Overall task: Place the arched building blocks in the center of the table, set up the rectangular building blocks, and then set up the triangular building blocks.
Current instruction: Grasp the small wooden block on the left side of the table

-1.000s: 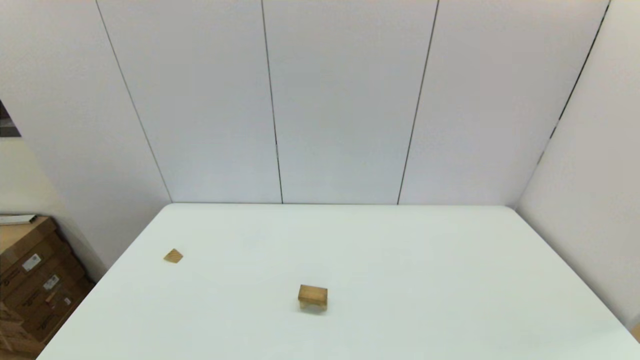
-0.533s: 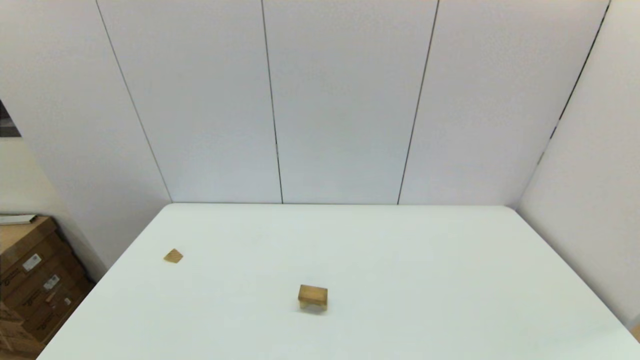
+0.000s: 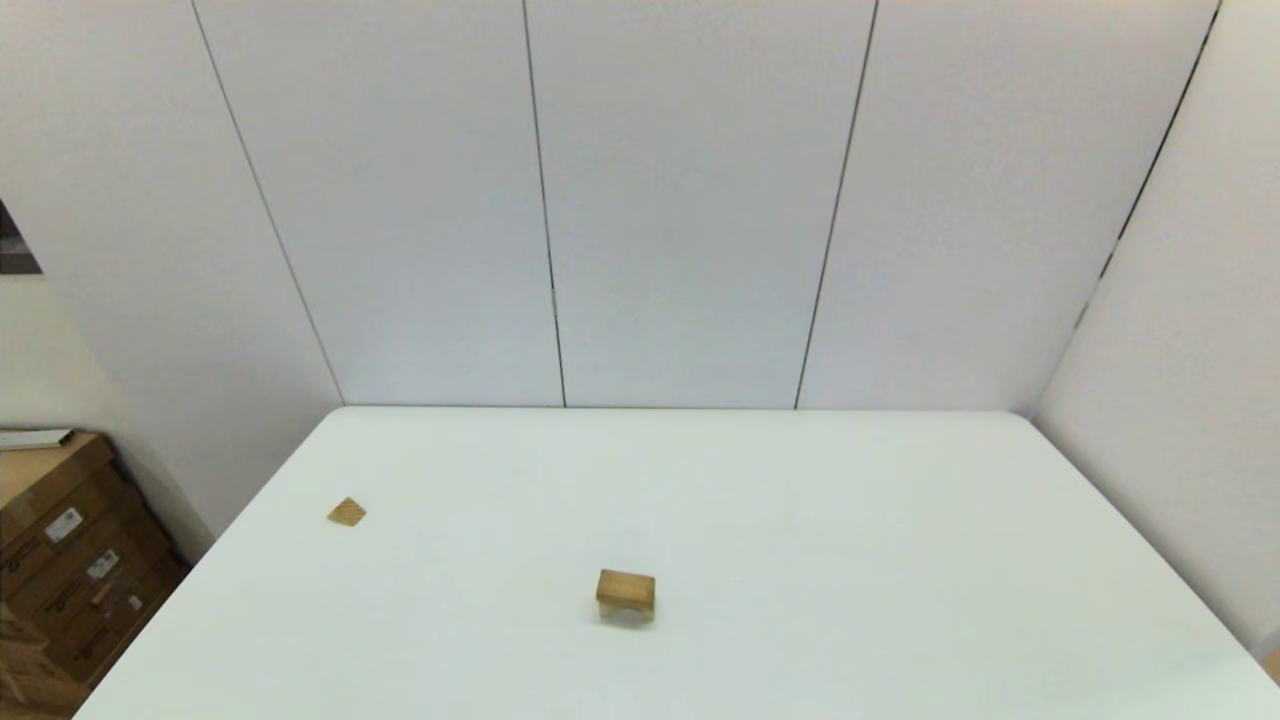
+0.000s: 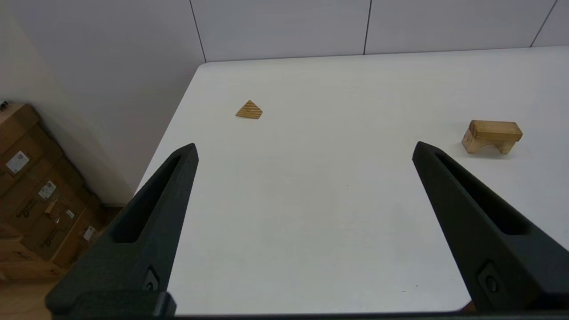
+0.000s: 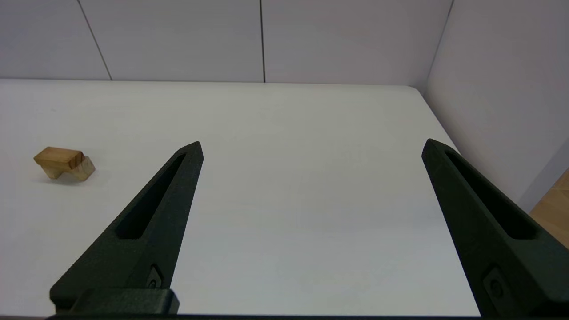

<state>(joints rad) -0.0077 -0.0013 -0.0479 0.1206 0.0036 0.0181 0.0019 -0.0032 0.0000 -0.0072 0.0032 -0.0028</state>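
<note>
White wall panels with thin dark seams rise behind the table [image 3: 800,520], and brown cardboard boxes [image 3: 60,560] are stacked on the floor off its left edge. Both arms are drawn back at the near edge, out of the head view. The left gripper [image 4: 304,151] hangs above the near left part of the table, its two black fingers spread wide with nothing between them. The right gripper [image 5: 313,149] hangs above the near right part, spread just as wide and holding nothing.

The arched building block [image 3: 626,594] is a chunky light-wood piece standing on its two legs, notch downward, near the middle of the table's width and toward the near edge. It lies well apart from both grippers, between them. The triangular building block [image 3: 346,512] is a small grained wedge lying flat near the left edge, well ahead of the left gripper. The rectangular bar lies on top of the arched block.
</note>
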